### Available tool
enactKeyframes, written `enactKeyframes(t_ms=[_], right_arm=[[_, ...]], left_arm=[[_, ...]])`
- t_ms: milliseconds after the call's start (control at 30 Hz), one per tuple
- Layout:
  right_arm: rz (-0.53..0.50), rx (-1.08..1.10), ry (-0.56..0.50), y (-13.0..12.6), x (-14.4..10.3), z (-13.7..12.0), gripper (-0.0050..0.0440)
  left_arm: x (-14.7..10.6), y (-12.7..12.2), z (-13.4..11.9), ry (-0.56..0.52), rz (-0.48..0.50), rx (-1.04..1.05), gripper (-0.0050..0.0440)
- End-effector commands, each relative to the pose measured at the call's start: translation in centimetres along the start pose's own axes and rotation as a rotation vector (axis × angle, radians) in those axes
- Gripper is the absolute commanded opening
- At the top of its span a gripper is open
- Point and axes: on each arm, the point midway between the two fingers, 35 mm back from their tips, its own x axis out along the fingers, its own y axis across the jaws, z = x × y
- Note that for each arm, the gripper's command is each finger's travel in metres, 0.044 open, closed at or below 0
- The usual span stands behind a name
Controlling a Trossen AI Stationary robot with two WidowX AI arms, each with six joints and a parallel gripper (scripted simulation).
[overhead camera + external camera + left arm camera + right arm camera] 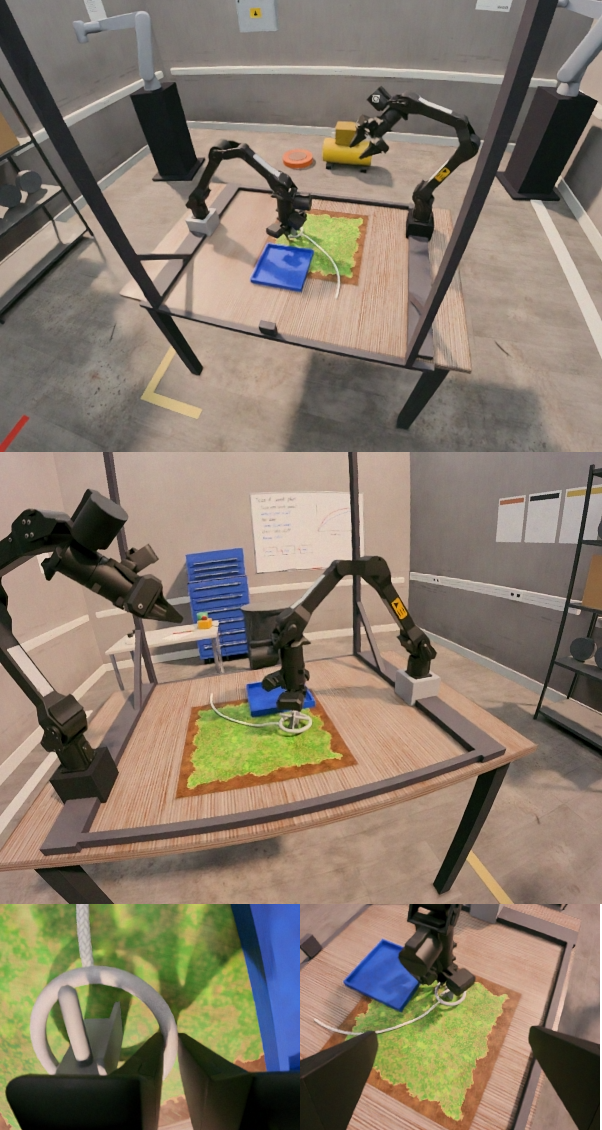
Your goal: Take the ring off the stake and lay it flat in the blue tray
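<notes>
A white ring (102, 1019) with a white rope tied to it is held around a short white stake (75, 1024), a little above the green mat (255, 747). My left gripper (169, 1040) is down at the mat and its two fingers are shut on the ring's rim on the side toward the blue tray (282, 266). The ring also shows under the left gripper in the exterior view (295, 722) and in the right wrist view (450, 996). The tray lies flat beside the mat and is empty. My right gripper (372, 137) is open and empty, held high above the table's far side.
The rope (327, 260) trails from the ring across the mat onto the wooden table top. A dark raised rail (280, 809) runs along the table's edges. Upright frame posts (480, 180) stand at the table's corners.
</notes>
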Motion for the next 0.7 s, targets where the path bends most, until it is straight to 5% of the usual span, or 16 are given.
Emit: enactKeyframes(t_ms=[0,667], right_arm=[[-0.006,-0.006,-0.009,0.04,-0.35,0.27,0.044],[-0.006,-0.006,-0.009,0.04,-0.35,0.27,0.044]], left_arm=[[-1.12,0.33,1.93,-0.035,0.014,0.0,-0.005],[-1.49,0.43,1.84,-0.042,0.017,0.001,-0.005]])
